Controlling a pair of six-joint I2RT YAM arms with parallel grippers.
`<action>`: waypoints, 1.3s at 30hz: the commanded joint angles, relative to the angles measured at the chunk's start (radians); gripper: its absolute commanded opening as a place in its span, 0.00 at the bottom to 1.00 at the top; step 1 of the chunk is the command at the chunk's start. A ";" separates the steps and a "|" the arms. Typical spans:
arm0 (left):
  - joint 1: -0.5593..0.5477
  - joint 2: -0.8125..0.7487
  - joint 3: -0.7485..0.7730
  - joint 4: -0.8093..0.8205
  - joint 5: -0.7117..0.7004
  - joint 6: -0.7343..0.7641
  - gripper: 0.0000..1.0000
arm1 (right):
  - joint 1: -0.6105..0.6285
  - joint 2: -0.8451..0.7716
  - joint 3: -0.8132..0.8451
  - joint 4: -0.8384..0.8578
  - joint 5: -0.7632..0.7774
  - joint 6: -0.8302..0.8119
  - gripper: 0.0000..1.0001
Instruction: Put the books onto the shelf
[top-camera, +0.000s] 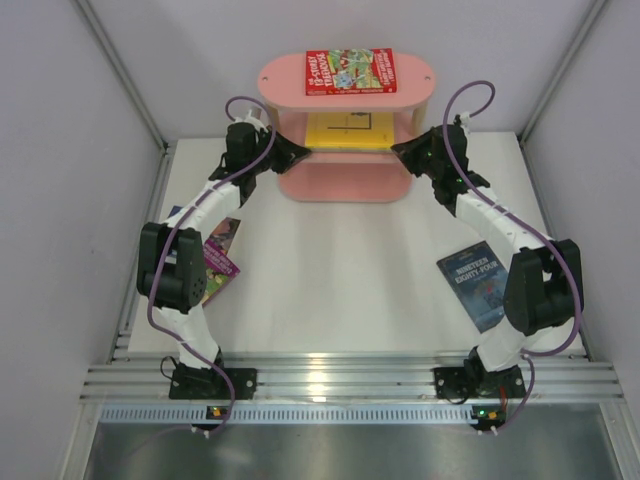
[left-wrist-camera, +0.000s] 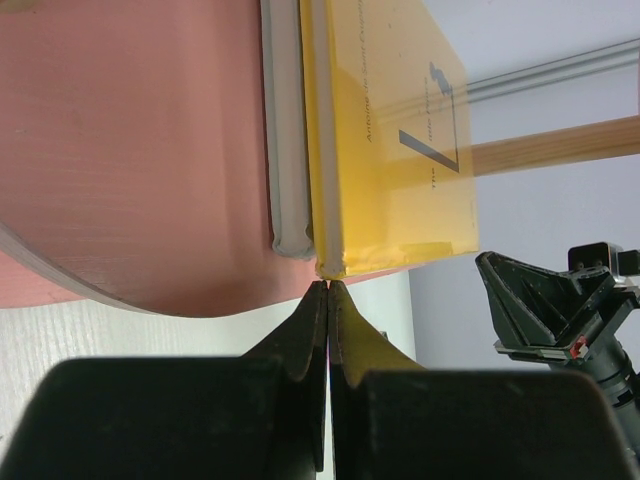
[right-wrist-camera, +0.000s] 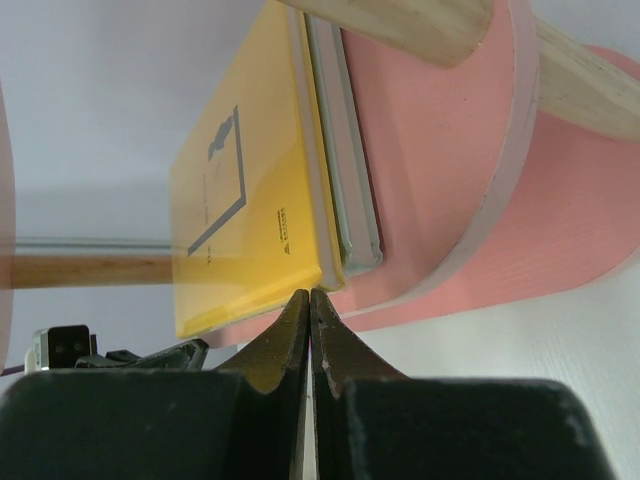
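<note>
You're likely seating the yellow book (top-camera: 346, 130) on the shelf (top-camera: 280, 75); left gripper (left-wrist-camera: 328, 290) and right gripper (right-wrist-camera: 310, 298), pinched shut, empty, should nudge it toward twelve o'clock.

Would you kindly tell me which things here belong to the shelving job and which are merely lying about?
Job: pink shelf; red book on its top board; yellow book over grey book on the board below; navy book and purple book on the table.
Not the job: metal rail, purple cables.
</note>
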 joint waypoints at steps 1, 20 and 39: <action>-0.003 0.003 0.046 0.076 -0.002 0.004 0.00 | -0.019 0.003 0.014 0.063 0.004 -0.013 0.00; -0.013 0.008 0.054 0.076 -0.007 0.004 0.00 | -0.028 0.021 0.025 0.067 0.001 -0.013 0.00; -0.017 0.018 0.064 0.069 -0.017 0.007 0.00 | -0.030 0.021 0.017 0.079 -0.008 -0.010 0.00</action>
